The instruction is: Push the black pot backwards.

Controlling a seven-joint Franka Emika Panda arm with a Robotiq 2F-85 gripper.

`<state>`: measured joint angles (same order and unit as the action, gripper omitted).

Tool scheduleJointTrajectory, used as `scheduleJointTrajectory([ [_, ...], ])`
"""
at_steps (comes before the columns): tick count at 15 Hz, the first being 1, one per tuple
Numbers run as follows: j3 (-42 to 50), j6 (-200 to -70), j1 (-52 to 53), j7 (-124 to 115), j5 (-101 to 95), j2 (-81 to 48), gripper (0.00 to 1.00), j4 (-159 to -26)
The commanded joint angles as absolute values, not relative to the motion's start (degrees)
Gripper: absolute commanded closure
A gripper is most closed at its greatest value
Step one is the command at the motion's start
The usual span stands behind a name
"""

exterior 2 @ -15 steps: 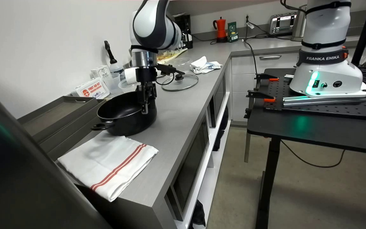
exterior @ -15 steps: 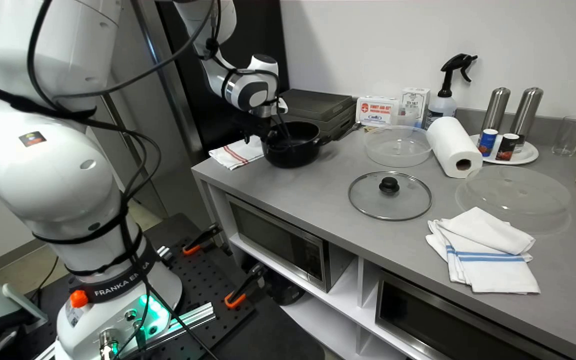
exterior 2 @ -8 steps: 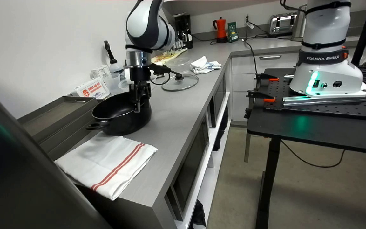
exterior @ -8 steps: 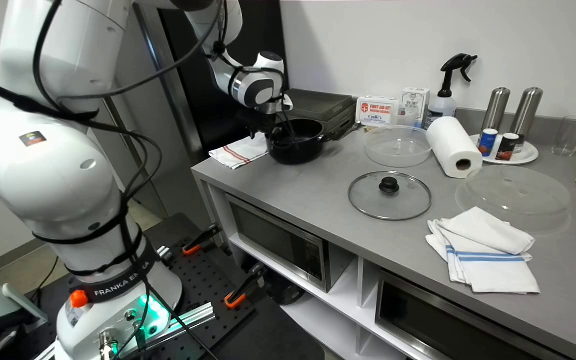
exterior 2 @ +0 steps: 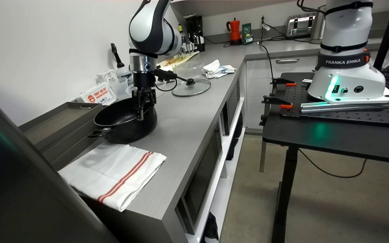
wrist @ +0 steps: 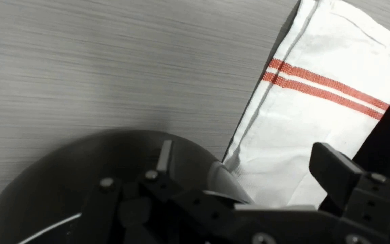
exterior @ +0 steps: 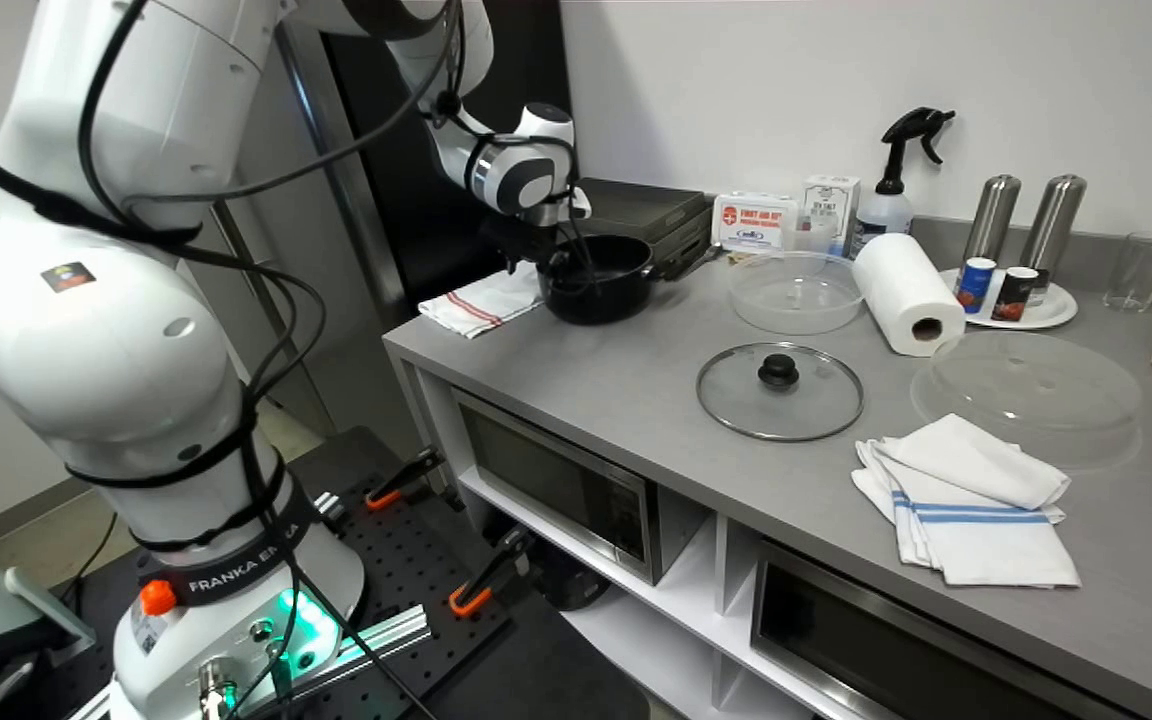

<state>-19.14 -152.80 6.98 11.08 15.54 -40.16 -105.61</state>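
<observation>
The black pot (exterior: 596,298) stands upright on the grey counter in both exterior views, beside the folded red-striped cloth. In an exterior view its near handle (exterior 2: 100,132) points toward the dark box. My gripper (exterior 2: 142,109) points down at the pot's rim on the side facing the counter's front. In the wrist view the gripper (wrist: 245,156) is open, its fingers wide apart. One finger lies over the pot's outer wall (wrist: 90,162), the other over the cloth. Whether a finger touches the wall is hard to tell. Part of the pot is hidden behind the gripper.
The flat dark rectangular box (exterior 2: 66,118) lies behind the pot, along the wall. The red-striped cloth (exterior 2: 113,172) lies at the counter's end. The glass lid (exterior: 781,390), a clear container (exterior: 796,290) and a paper roll (exterior: 908,293) stand farther along.
The pot and my gripper have moved together a short way back toward the wall and the dark box. The cloth has shifted slightly. The gripper has stayed over the same side of the pot.
</observation>
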Motion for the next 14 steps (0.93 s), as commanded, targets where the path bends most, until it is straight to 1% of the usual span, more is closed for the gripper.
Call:
scheduleJointTrajectory([
  [1, -18.1, -151.9, 8.2, 9.1, 13.7, -42.0, 0.00, -102.2],
  [14, -18.3, -152.2, 7.8, 9.7, 13.9, -42.2, 0.00, -101.8],
])
